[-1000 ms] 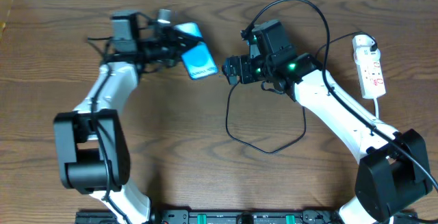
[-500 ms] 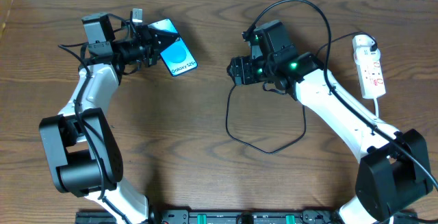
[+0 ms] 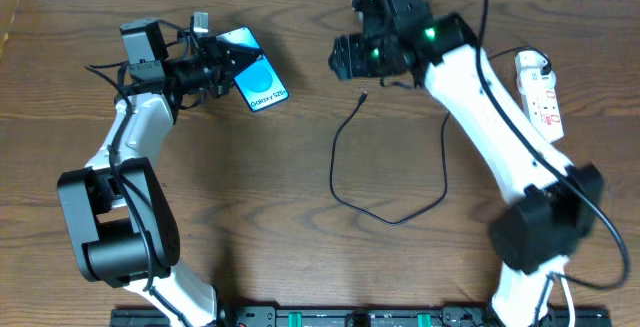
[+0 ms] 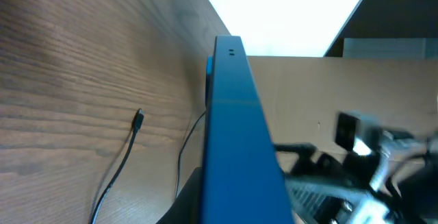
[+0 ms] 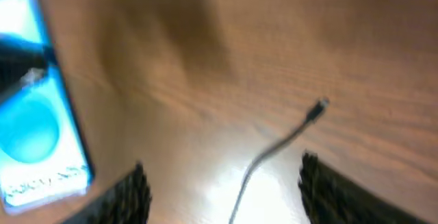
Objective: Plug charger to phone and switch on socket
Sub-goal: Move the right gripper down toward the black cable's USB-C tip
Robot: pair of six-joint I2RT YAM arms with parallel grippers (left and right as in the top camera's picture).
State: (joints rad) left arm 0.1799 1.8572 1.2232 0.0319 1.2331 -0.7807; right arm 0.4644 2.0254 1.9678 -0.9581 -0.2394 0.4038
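The left gripper [image 3: 222, 67] is clamped on the left end of the phone [image 3: 258, 84], whose blue screen is lit. Right of the phone, the right gripper [image 3: 340, 59] hangs wide open and empty. The cable [image 3: 336, 167] lies loose on the table [image 3: 280, 227], with its tip [image 3: 361, 98] free. The power strip [image 3: 541, 97] lies farthest right of the phone.

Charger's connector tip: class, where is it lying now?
Overhead view: the connector tip lies on the table near centre, just below the right gripper and right of the phone.
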